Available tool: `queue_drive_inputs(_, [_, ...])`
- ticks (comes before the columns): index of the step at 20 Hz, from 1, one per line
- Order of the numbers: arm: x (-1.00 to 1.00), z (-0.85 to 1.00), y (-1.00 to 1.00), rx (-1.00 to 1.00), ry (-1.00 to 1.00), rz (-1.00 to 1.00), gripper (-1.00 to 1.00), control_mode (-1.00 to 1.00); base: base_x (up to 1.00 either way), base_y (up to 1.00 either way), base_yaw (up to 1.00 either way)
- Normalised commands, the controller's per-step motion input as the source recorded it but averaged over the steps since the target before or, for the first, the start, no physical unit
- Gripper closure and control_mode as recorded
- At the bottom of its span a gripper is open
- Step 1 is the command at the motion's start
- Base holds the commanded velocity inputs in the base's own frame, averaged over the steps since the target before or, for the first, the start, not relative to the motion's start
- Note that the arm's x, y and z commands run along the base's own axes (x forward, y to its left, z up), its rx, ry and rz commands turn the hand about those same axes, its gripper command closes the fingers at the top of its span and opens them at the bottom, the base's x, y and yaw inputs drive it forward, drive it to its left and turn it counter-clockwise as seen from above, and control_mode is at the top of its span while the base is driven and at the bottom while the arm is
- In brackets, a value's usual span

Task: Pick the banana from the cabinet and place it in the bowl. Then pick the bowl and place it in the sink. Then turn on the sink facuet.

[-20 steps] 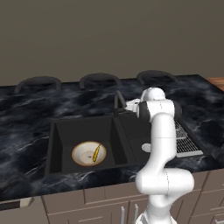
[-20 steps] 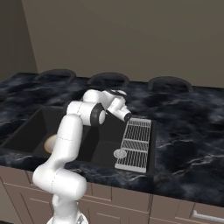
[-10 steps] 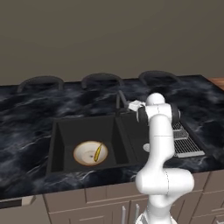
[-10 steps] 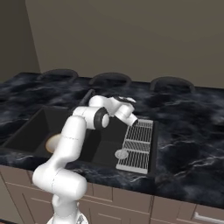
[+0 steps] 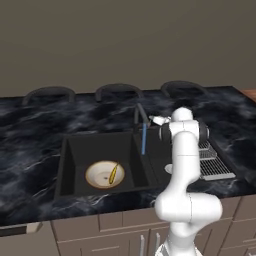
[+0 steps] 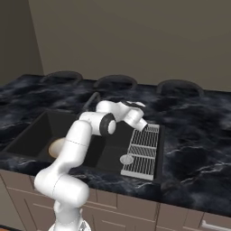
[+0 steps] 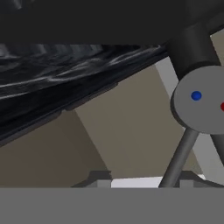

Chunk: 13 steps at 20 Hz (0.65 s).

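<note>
A: Gripper (image 5: 156, 120) beside the sink faucet (image 5: 141, 119) at the sink's (image 5: 70, 165) back right corner; whether its fingers are spread or closed, I can't tell.

B: And the banana (image 5: 113, 173)?

A: In the bowl (image 5: 104, 174) on the basin floor. Blue water (image 5: 144, 139) seems to be falling, so nudge the lever gently.

The sink (image 5: 75, 165) is plain black. In it sits the bowl (image 5: 98, 172), cream-white inside with a tan-orange rim, and the banana (image 5: 113, 173) is yellow. The sink facuet (image 5: 140, 115) is dark grey, with a blue stream of water (image 5: 144, 139) below its spout. The countertop (image 5: 30, 130) is black with wavy white marble streaks. The drain rack (image 5: 212, 162) is grey with ribs. The wall (image 5: 125, 45) is plain brown-grey. The round knob (image 7: 199, 105) is grey with a blue dot (image 7: 196, 96).
</note>
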Motion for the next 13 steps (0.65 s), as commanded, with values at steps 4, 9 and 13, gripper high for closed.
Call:
queue_drive_inputs(4, [0.00, -1.00, -0.78, -0.04, 0.18, -0.17, 1.00, -1.00, 0.00, 0.00, 0.00])
queue_drive_inputs(9, [-0.02, -0.76, -0.64, -0.02, 0.09, -0.16, 1.00, -1.00, 0.00, 0.00, 0.00])
queue_drive_inputs(13, [-0.34, 0.11, -0.46, 0.04, -0.04, -0.13, 1.00, -1.00, 0.00, 0.00, 0.00])
